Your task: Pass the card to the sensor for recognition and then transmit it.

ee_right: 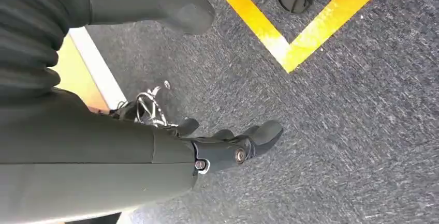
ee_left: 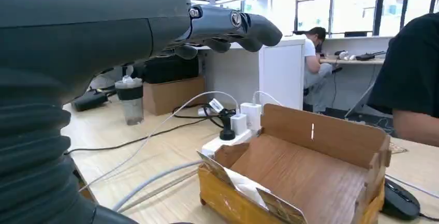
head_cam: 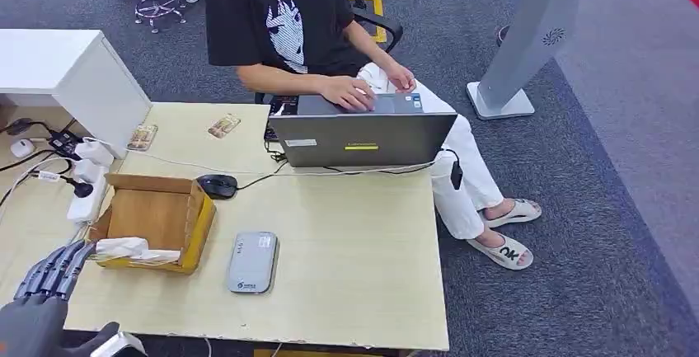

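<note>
Showing one cardboard box [head_cam: 157, 218], one sensor [head_cam: 252, 262] (grey), one laptop [head_cam: 361, 138]

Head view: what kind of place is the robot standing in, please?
Most likely an office or lab workspace. A person types on a laptop at a light wooden table, power strips and cables lie alongside, and grey carpet covers the floor. The left wrist view shows more desks and another seated person.
</note>
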### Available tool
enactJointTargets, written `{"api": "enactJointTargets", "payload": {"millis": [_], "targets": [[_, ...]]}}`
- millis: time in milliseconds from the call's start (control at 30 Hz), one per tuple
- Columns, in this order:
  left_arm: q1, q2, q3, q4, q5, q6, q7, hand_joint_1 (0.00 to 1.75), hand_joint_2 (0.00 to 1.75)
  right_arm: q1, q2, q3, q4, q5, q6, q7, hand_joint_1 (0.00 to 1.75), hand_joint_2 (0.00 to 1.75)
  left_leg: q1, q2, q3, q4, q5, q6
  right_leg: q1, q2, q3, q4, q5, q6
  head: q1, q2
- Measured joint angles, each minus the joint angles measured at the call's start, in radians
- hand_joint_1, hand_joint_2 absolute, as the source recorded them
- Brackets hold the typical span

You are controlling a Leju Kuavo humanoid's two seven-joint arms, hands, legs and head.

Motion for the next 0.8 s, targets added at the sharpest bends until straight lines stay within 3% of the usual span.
{"api": "enactJointTargets", "payload": {"millis": [100, 367, 433, 600, 800], "targets": [[-0.003, -0.018, 0.071, 0.007, 0.027, -0.057, -0.041, 0.0, 1.75, 0.0, 0.0, -0.014, -0.005, 0.023, 0.002, 0.007, 0.0, 1.75, 0.0, 0.0, 0.0, 0.0, 0.0, 0.0, 0.0, 0.0, 0.0, 0.0, 0.0, 0.0, 0.0, 0.0], [-0.028, -0.068, 0.134, 0.04, 0.01, -0.106, -0.029, 0.0, 1.75, 0.0, 0.0, -0.024, -0.005, 0.052, 0.0, 0.008, 0.0, 1.75, 0.0, 0.0, 0.0, 0.0, 0.0, 0.0, 0.0, 0.0, 0.0, 0.0, 0.0, 0.0, 0.0, 0.0], [-0.057, -0.101, 0.178, 0.083, 0.0, -0.151, -0.031, 0.0, 1.75, -0.001, 0.0, -0.025, -0.005, 0.071, 0.002, 0.011, 0.0, 1.75, 0.0, 0.0, 0.0, 0.0, 0.0, 0.0, 0.0, 0.0, 0.0, 0.0, 0.0, 0.0, 0.0, 0.0], [-0.119, -0.17, 0.279, 0.182, -0.039, -0.197, -0.113, 0.0, 1.75, -0.001, 0.0, -0.026, -0.005, 0.104, 0.014, 0.018, 0.0, 1.75, 0.0, -0.001, 0.0, 0.0, 0.0, 0.0, 0.0, -0.001, 0.001, 0.0, 0.0, 0.0, 0.0, 0.0], [-0.194, -0.221, 0.314, 0.298, -0.121, -0.224, -0.144, 0.0, 1.75, -0.005, 0.0, -0.027, -0.006, 0.138, 0.023, 0.027, 0.0, 1.75, 0.0, -0.001, 0.0, 0.0, 0.0, 0.0, 0.0, -0.001, 0.001, 0.0, 0.0, 0.0, 0.0, 0.0]]}}
